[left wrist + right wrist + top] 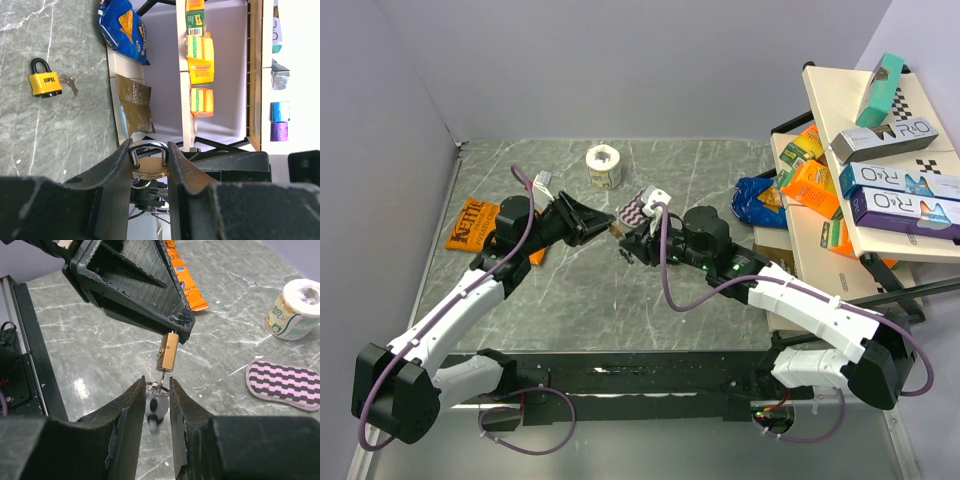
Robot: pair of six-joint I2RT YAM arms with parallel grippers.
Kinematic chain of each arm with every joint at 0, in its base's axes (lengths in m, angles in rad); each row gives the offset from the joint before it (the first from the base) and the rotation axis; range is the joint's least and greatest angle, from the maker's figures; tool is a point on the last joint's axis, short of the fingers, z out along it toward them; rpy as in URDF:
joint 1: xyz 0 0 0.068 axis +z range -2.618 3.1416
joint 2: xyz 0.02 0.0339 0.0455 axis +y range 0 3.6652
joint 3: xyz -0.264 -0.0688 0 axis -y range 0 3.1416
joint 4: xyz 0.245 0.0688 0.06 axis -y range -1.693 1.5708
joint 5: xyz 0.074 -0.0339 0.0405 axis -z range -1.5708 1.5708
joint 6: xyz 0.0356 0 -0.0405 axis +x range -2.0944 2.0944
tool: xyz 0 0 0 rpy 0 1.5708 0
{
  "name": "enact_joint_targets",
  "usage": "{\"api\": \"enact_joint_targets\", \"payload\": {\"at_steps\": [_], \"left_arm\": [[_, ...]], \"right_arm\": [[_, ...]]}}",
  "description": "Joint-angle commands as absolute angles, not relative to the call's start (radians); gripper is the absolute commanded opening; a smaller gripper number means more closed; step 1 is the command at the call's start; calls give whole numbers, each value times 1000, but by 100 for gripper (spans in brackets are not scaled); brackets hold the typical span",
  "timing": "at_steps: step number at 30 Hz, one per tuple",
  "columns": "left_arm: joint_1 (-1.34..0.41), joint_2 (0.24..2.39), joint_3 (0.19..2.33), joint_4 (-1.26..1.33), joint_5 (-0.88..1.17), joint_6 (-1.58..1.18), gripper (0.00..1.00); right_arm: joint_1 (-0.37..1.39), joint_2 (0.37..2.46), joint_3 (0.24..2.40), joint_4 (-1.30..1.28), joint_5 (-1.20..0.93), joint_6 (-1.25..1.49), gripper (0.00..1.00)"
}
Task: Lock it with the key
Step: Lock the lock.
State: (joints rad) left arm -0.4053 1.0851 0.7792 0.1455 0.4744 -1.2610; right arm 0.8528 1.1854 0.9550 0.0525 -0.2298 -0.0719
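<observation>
- Your left gripper (603, 224) is raised above the middle of the table (620, 300), and its fingers (117, 165) are pinching a small brass padlock (148, 166) by the shackle.
- In the left wrist view, the padlock sits between the two fingertips with its shackle pointing toward the camera. You cannot tell from here whether the shackle is latched.
- Your right gripper (156, 385) faces the left one, tip to tip, with only the padlock and the key (157, 405) between them.
- The right fingers (131, 405) are pinched on the key's dark head, and a key ring shows just above them.
- The key's blade reaches up to the padlock's lower end. The pictures do not show how far in it is.
- In the right wrist view, the padlock hangs clear of the table, held only by the left gripper's tips.
- A second, yellow padlock (45, 82) lies flat on the marble with its keys touching its side, well apart from both grippers.
- Beyond the grippers, a toilet roll (604, 165) stands on the table, with a striped pad (285, 385) lying near it.
- An orange snack bag (470, 222) lies beside your left arm.
</observation>
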Motion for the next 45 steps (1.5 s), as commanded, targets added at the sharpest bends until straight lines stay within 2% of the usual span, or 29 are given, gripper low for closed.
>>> {"api": "enact_joint_targets", "payload": {"at_steps": [1,2,6,11,12,38,45], "left_arm": [[-410,1060,796,202,497,-1284,1],[-411,1061,799,199,495,-1282,1],[-413,1063,799,193,492,-1278,1],[-413,1066,798,198,497,-1278,1],[-413,1066,795,199,497,-1278,1],[-353,1126,844,232,566,-1252,1],[-353,1135,876,59,497,-1093,1]], "right_arm": [[847,1204,982,91,-232,-86,33],[848,1204,985,86,-230,-87,33],[848,1216,1000,68,-232,-84,18],[848,1224,1014,52,-230,-84,8],[847,1224,1012,49,-232,-86,0],[834,1029,844,5,-472,-201,0],[802,1058,856,-81,-433,-134,0]]}}
